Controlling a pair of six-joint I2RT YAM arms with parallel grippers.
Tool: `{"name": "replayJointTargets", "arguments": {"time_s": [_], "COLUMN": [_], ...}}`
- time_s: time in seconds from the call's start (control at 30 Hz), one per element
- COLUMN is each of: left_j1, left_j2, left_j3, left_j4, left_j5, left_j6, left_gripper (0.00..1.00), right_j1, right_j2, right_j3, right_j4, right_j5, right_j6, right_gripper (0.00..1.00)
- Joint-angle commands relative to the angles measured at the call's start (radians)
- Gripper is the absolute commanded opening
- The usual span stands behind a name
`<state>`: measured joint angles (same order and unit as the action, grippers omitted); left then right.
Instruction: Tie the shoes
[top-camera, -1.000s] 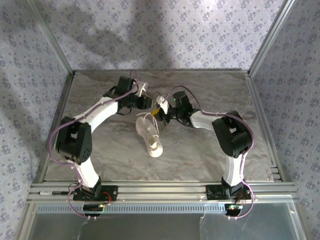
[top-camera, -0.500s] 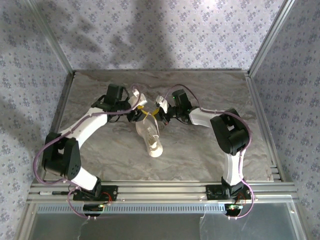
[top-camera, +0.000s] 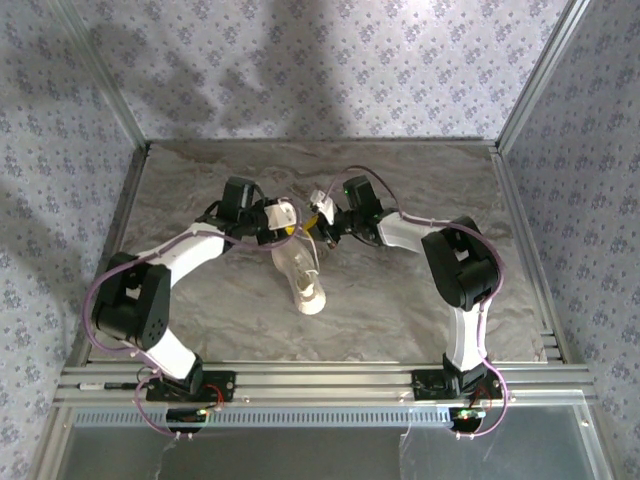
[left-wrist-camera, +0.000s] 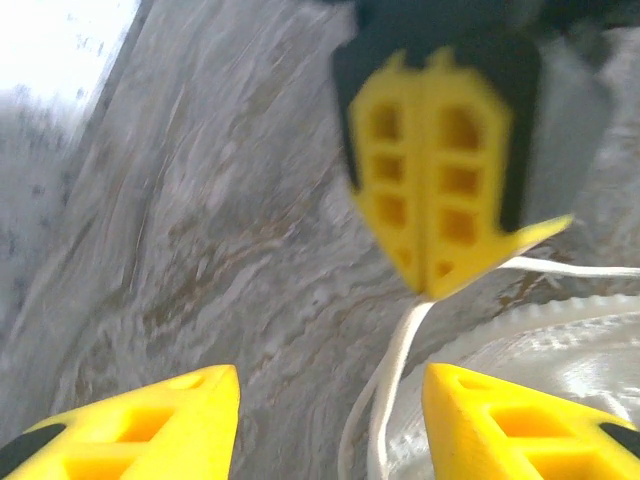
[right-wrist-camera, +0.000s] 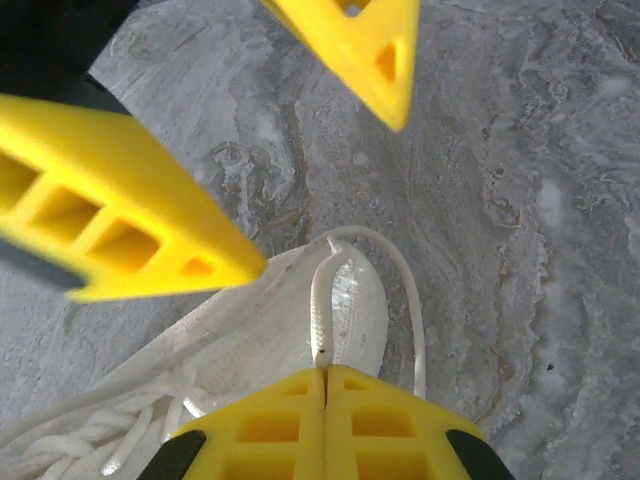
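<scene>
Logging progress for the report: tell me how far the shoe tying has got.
Done: the right gripper is shut on one lace of the shoe. In hand: the left gripper, fingers open, sits close by, facing that lace. Left: no knot or bow shows, so the tying itself remains.

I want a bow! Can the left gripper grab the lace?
Probably yes: the left gripper is open, and the lace held by the shut right gripper passes between the left one's fingers.

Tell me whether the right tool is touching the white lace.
Touching. The right wrist view shows the right tool shut, with the white lace pinched in the seam between its fingers.
</scene>
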<state>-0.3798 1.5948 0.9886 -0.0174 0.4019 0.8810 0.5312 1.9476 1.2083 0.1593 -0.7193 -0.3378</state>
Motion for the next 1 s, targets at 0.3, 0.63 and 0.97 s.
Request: {"name": "replayJointTargets", "arguments": {"time_s": [0.3,0.63,0.97], "left_j1": [0.076,0.096,0.159], "left_j2": [-0.036,-0.221,-0.363], "left_j3": [0.027,-0.096,-0.148], "left_j4": [-0.062,-0.087,-0.237], "left_j5": [-0.127,-0.211,-0.248], "left_j6": [-0.744,-0.881,-1.078], "left_gripper": [0.56,0.56,0.56], "right_j1": [0.037,0.112,0.201], "right_j2": [0.088,0.109,0.25], "right_j3": [0.165,0.349,0.569], "right_j4": [-0.206,-0.509,-0.755], "right_j5": [-0.002,-0.006,-0.012], "right_j6": [-0.063,-0.161,-0.205], "right_gripper": [0.0,0.0,0.1]}}
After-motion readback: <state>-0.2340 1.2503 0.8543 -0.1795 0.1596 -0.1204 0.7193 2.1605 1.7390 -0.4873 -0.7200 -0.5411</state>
